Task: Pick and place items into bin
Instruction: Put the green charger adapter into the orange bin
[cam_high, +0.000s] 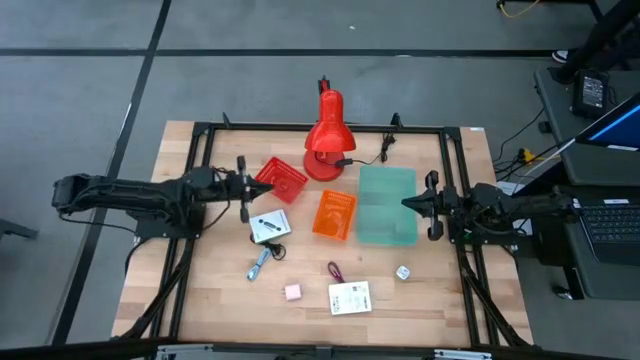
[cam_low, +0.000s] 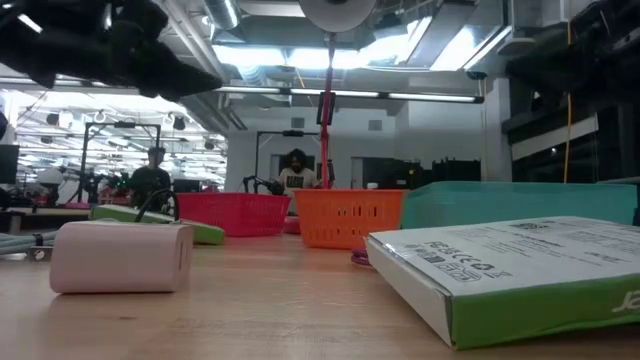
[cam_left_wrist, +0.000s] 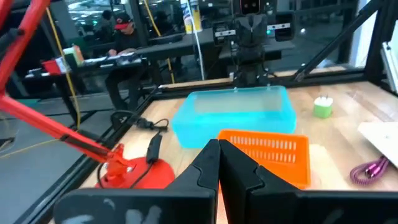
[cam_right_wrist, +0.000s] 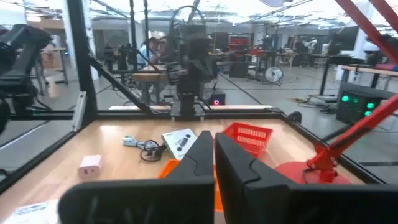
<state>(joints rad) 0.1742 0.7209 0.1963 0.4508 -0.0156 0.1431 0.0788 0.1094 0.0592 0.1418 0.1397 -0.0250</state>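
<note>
The items lie loose on the near half of the wooden table: a white box with a black cable (cam_high: 268, 228), a small blue-silver piece (cam_high: 258, 266), a pink cube (cam_high: 292, 292), a maroon cord loop (cam_high: 333, 270), a flat white printed box (cam_high: 350, 298) and a white die (cam_high: 402, 272). A teal bin (cam_high: 387, 204), an orange basket (cam_high: 334, 214) and a red basket (cam_high: 282, 180) stand mid-table. My left gripper (cam_high: 243, 187) hovers shut beside the red basket. My right gripper (cam_high: 407, 203) hovers shut at the teal bin's right side. Neither holds anything.
A red desk lamp (cam_high: 325, 135) stands at the far middle, its black cord trailing to the right. A black frame (cam_high: 200, 130) borders the table. Bare wood shows at the near left. People sit at benches in the room beyond (cam_low: 295, 170).
</note>
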